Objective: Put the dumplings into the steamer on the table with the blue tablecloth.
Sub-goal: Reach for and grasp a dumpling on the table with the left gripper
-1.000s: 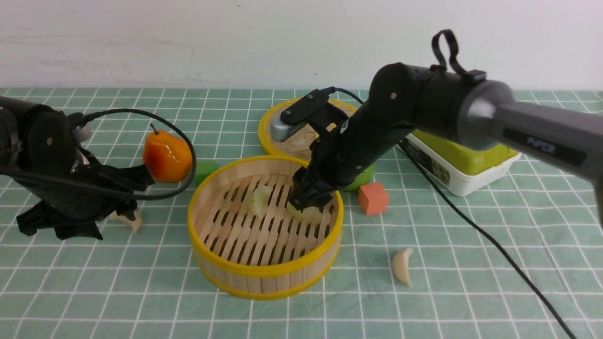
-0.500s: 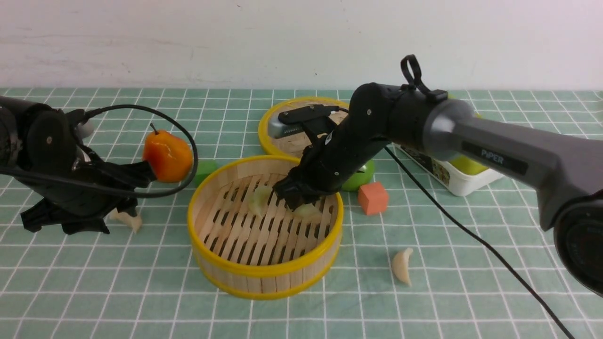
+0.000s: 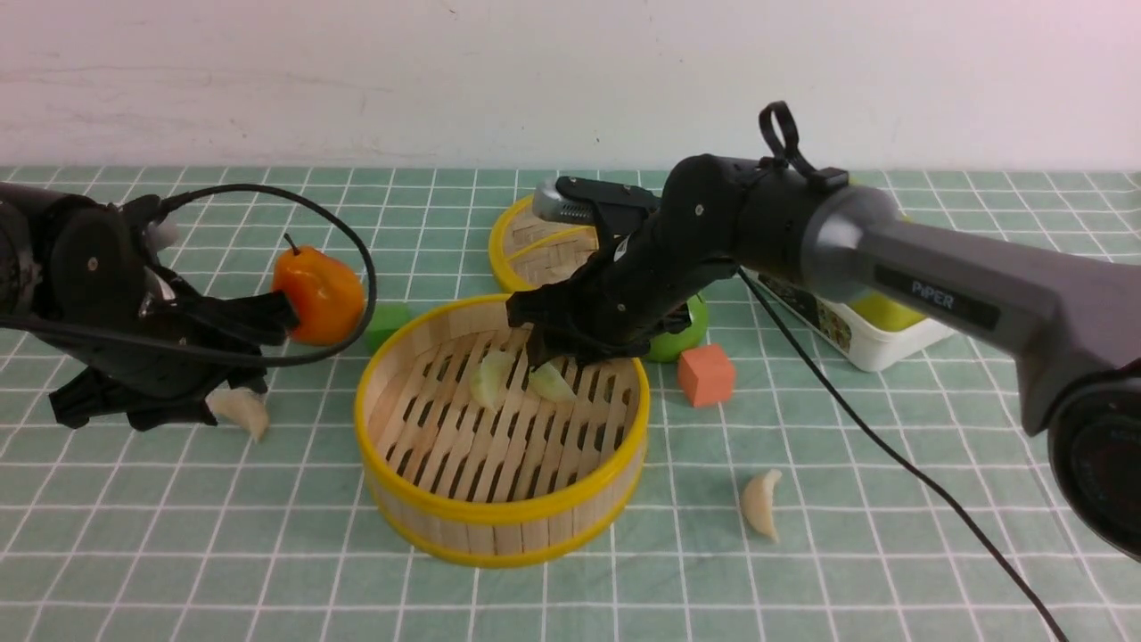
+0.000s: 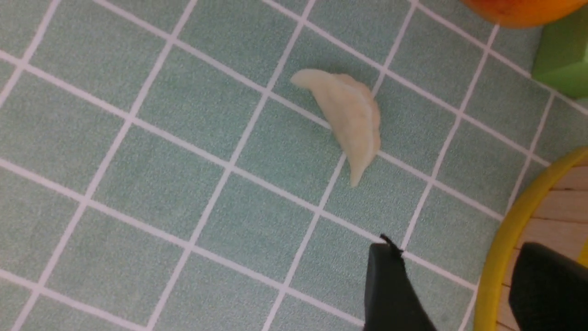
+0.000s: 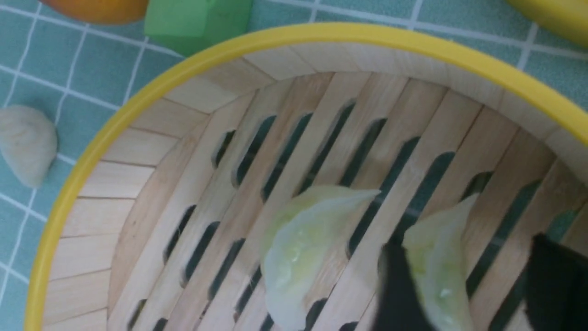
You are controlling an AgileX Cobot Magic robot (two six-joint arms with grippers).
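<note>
Evidently, the whitish dumpling (image 4: 351,119) left of the steamer (image 3: 499,513) was seen just beyond the wide, empty left hand (image 4: 464,294), long axis slanting toward it; the right hand (image 5: 466,257) was held wide over the steamer.

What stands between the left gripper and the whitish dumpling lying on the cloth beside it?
Nothing visible: only bare cloth lies between the open left gripper and the whitish dumpling; the orange fruit and green cube sit off that line.

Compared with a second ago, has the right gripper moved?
Yes. The right gripper has shifted toward the robot's left across the steamer, from near its right wall to about mid-basket.
</note>
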